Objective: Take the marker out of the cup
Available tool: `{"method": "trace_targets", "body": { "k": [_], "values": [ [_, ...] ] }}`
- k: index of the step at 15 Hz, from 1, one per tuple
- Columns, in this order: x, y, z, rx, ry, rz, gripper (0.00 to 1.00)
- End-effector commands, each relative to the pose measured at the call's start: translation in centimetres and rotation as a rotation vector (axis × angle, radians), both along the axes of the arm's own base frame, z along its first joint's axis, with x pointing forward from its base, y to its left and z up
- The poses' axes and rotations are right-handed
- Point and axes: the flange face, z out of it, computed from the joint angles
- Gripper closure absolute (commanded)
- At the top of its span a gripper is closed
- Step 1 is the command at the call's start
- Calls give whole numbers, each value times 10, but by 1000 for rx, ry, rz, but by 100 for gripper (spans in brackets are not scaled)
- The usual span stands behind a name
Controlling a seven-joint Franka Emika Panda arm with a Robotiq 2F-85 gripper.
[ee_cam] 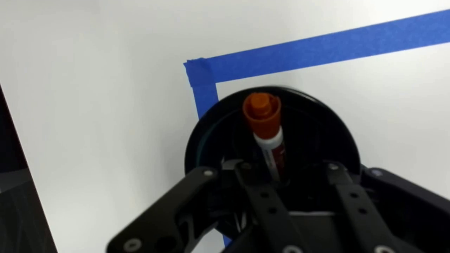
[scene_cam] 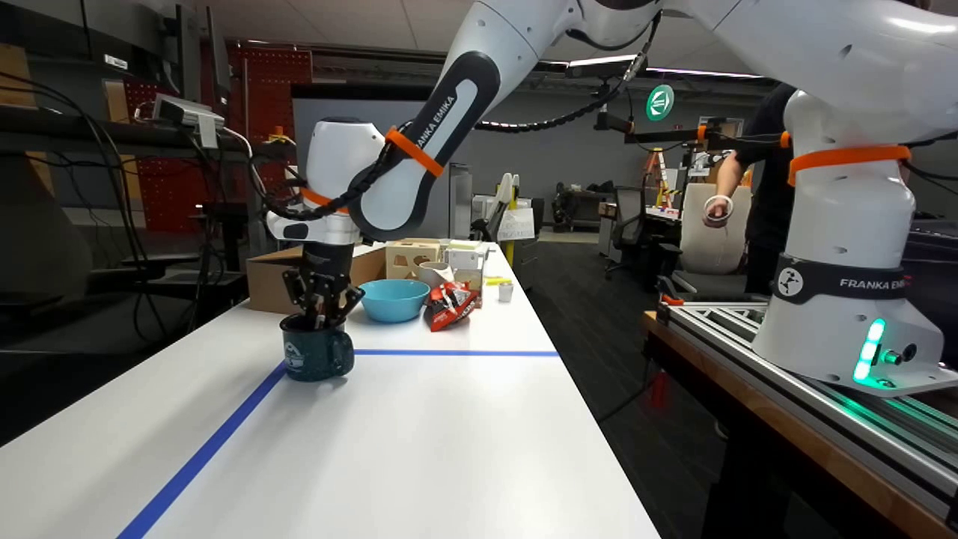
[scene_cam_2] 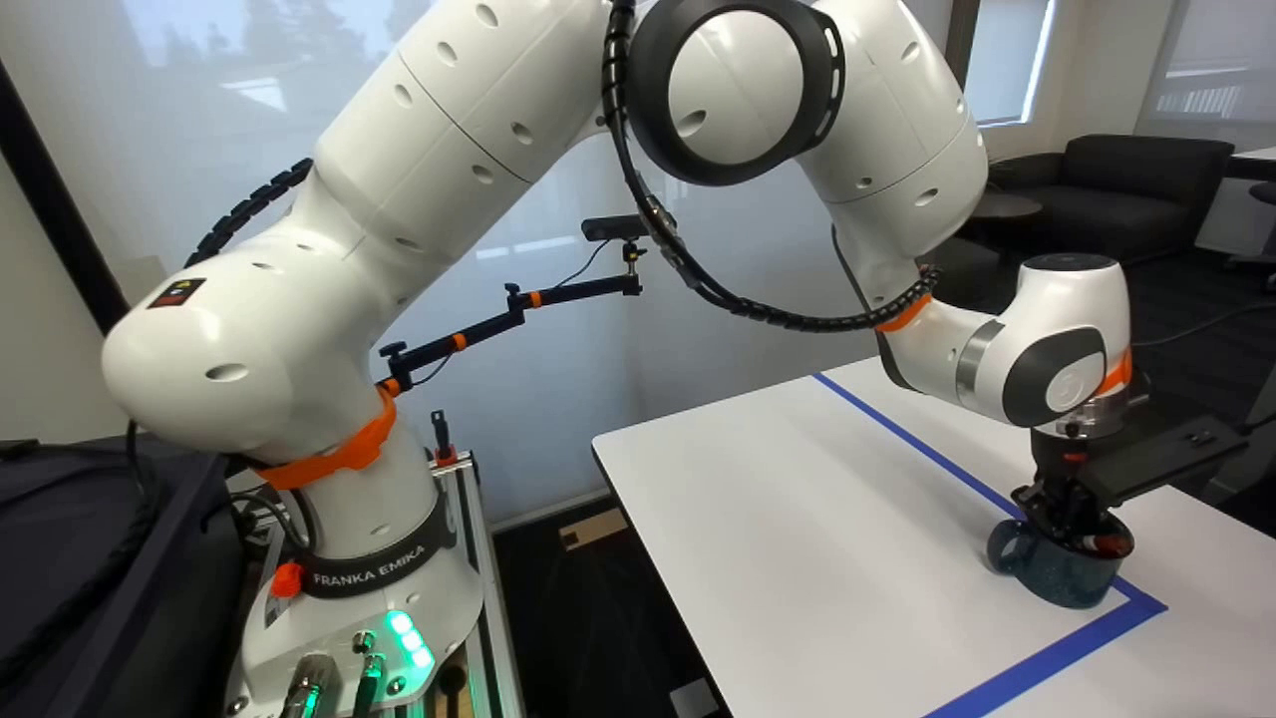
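In an exterior view, left of centre, the black, two-fingered gripper (scene_cam: 320, 314) reaches into the squat, dark teal cup (scene_cam: 318, 355). Wrist view, centre: fingers partly closed; the slim, cylindrical, orange-capped marker (ee_cam: 268, 135) leans inside the cup, its long axis running up-frame from their gap.

Smooth plastic is seen on the marker (ee_cam: 268, 140), a faint gloss is caught on the cup (scene_cam: 320, 358), and there, crinkled shiny wrapping is spotted on the bag (scene_cam: 451, 305)!

Orange-capped marker (ee_cam: 268, 135), dark teal cup (scene_cam: 320, 353)
The barrel (ee_cam: 275, 154) is white and dark red, the cup's emblem (scene_cam: 294, 356) pale, the tape (ee_cam: 316, 51) blue, the table (scene_cam: 449, 442) white.
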Motion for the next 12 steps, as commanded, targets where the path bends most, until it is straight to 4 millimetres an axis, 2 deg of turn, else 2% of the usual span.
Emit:
{"method": "trace_targets", "body": {
  "k": [1, 2, 4, 8, 12],
  "values": [
    [1, -1, -1, 16, 11, -15, 76],
    [1, -1, -2, 17, 12, -18, 89],
    [1, -1, -1, 19, 9, -20, 98],
    [4, 4, 14, 14, -12, -17, 95],
    [6, 7, 52, -11, -58, -14, 95]
  ]
}}
